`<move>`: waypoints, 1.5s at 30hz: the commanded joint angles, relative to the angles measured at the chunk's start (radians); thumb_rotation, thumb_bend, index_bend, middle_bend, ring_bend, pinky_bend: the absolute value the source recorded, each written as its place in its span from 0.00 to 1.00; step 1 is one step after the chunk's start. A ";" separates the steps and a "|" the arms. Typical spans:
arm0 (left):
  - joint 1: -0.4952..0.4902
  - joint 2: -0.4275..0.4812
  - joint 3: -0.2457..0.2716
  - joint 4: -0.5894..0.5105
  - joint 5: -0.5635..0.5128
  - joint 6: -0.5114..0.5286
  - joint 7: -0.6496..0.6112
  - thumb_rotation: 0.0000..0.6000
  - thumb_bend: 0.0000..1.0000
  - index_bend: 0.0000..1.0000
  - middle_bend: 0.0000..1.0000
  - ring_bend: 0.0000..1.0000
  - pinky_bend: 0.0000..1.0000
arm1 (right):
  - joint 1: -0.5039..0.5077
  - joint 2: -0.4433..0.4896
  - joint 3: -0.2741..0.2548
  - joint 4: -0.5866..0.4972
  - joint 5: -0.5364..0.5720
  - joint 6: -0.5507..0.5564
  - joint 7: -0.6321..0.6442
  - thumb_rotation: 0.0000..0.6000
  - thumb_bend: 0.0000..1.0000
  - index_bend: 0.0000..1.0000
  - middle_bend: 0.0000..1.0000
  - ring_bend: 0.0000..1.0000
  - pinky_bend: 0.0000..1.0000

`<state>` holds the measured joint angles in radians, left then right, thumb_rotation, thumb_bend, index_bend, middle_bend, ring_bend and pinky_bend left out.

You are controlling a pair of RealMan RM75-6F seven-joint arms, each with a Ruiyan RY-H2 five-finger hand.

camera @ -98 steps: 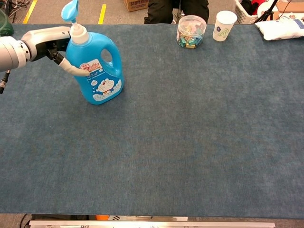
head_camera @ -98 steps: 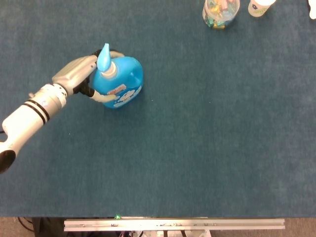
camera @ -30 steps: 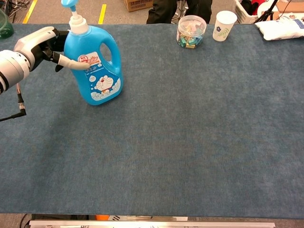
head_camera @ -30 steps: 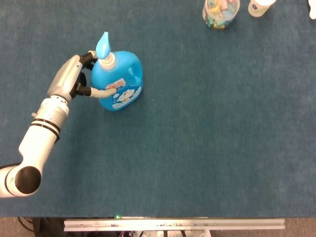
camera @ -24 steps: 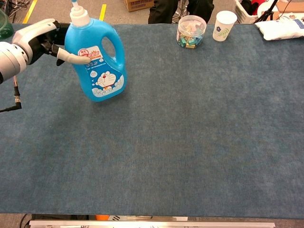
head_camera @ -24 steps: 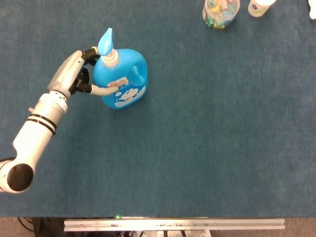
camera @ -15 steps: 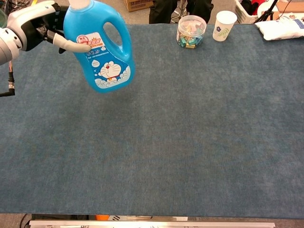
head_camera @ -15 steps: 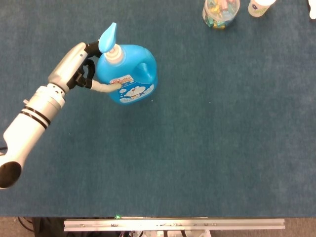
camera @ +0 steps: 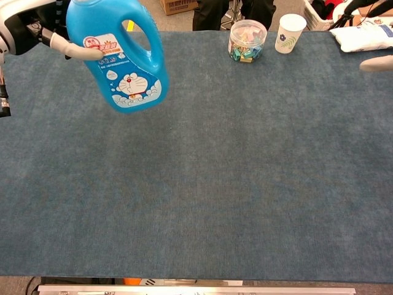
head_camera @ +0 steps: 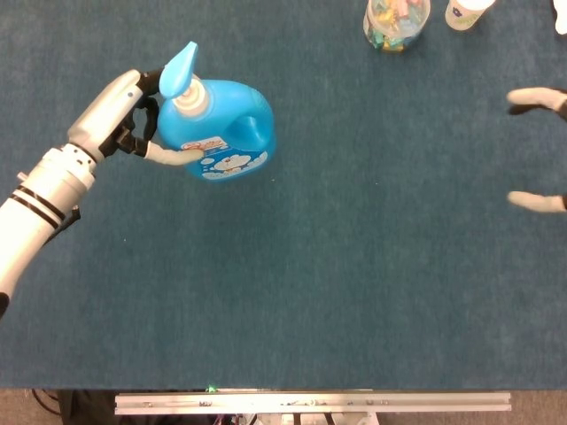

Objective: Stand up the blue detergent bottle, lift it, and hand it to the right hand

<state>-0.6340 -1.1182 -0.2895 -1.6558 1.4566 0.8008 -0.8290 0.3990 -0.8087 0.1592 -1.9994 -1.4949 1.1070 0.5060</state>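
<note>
Glossy plastic detergent bottle (head_camera: 221, 128) — matt, felt-like table cloth (head_camera: 337, 266).

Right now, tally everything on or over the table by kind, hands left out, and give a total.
Bottle: 1, blue, held off the table
Jar: 1, clear, with coloured bits inside
Cup: 1, white paper
Bag: 1, white, at the far right edge
Total: 4

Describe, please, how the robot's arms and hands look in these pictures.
The left arm is a glossy white tube with black rings near the wrist. The left hand has a silver-grey back, black inner parts and pale beige fingers. Of the right hand only pale fingers with dark parts show at the frame edge.
</note>
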 commanded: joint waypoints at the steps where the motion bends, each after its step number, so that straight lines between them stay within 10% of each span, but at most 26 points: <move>1: -0.001 0.013 0.014 -0.003 0.018 0.015 -0.010 1.00 0.15 0.43 0.50 0.46 0.73 | 0.044 -0.046 0.025 -0.010 0.035 -0.040 -0.004 1.00 0.11 0.22 0.32 0.20 0.22; 45: -0.066 0.025 0.080 -0.115 -0.004 0.089 -0.109 1.00 0.15 0.43 0.50 0.45 0.73 | 0.506 -0.448 0.250 0.031 0.663 -0.272 -0.291 1.00 0.12 0.27 0.35 0.22 0.23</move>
<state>-0.6997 -1.0921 -0.2097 -1.7714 1.4534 0.8890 -0.9385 0.9003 -1.2512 0.4054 -1.9706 -0.8381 0.8364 0.2105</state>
